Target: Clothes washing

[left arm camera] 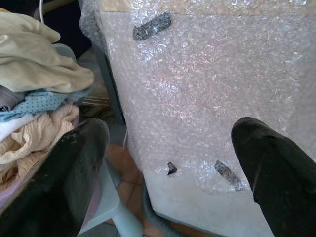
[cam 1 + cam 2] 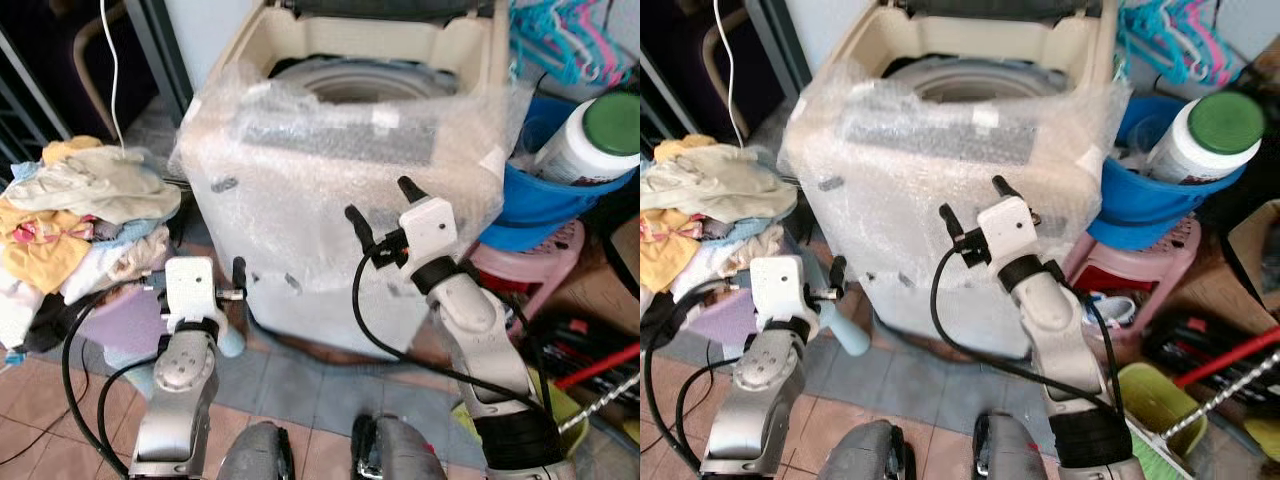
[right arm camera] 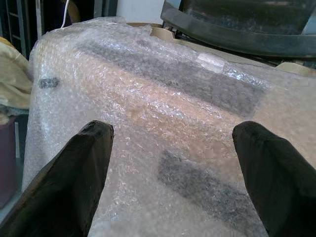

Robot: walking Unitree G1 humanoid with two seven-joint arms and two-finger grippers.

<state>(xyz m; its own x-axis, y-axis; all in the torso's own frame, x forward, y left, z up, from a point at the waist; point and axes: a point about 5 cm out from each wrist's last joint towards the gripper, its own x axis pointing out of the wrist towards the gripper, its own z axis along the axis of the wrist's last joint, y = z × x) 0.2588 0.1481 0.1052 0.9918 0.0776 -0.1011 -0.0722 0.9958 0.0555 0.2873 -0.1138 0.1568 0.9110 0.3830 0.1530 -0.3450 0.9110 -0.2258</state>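
The robot is standing square in front of the washing machine point(image 2: 350, 190), whose lid is standing open at the back so the drum point(image 2: 365, 82) is lying exposed from above. The cabinet's front and top edge are wearing a sheet of bubble wrap point(image 2: 330, 200), apparently left on from delivery.

The right tool point(image 2: 385, 210) is hanging raised in front of the wrapped front panel, near its upper part, its two black fingers spread wide and gripping nothing. It is probably sitting that high so it can clear the rim and reach toward the tub.

The left tool point(image 2: 232, 290) is hanging lower, down by the machine's bottom left corner, its fingers also spread apart and empty. Its wrist view is looking partly at the pile of clothes point(image 2: 75, 215), which is lying heaped just to the left of the machine in a lilac basin on a low pale blue stool, within that arm's reach.

No garment is in the drum that I can see, so loading is looking not yet begun.
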